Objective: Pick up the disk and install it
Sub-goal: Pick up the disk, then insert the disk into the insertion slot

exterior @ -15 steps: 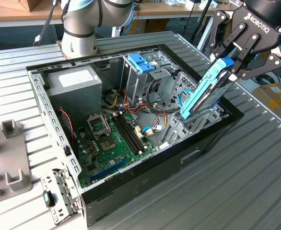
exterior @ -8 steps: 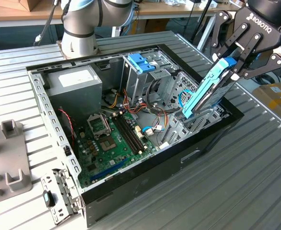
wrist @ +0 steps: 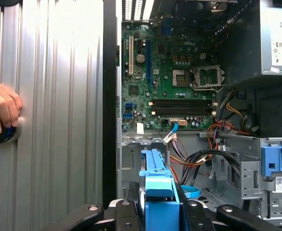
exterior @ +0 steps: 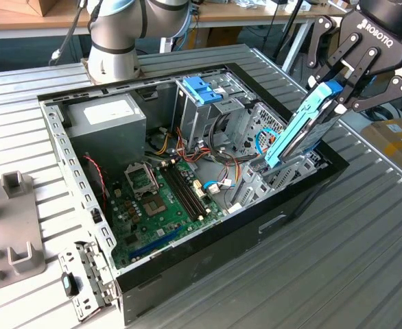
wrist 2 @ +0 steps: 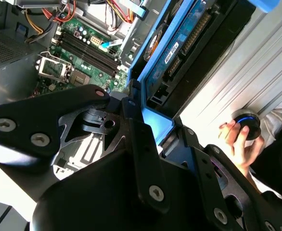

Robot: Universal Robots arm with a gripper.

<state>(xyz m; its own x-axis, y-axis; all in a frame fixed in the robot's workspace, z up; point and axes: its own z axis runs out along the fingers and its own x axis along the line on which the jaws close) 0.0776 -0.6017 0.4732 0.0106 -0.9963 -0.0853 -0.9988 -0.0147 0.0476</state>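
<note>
The disk point(exterior: 302, 129), a silver-grey drive in a blue carrier frame, hangs steeply tilted over the open computer case point(exterior: 58, 140) at the exterior view's right. Its lower end reaches down to the grey metal drive bay point(exterior: 266, 179) just inside the case wall. My gripper point(exterior: 338, 90) is shut on the disk's upper end. In both wrist views the black fingers point(wrist: 124, 208) clamp the blue carrier point(wrist: 159, 192) from both sides. The second wrist view shows the disk point(wrist 2: 179, 45) with its circuit side and connector facing the camera, held by my gripper point(wrist 2: 153, 118).
Inside the case lie a green motherboard point(exterior: 156, 199), a grey power-supply box point(exterior: 105, 113), a drive cage with a blue handle point(exterior: 202, 89) and loose cables point(exterior: 221, 175). A person's hand point(wrist: 1, 108) rests on a round black device on the ribbed table. A grey fixture point(exterior: 12, 226) stands at the exterior view's left.
</note>
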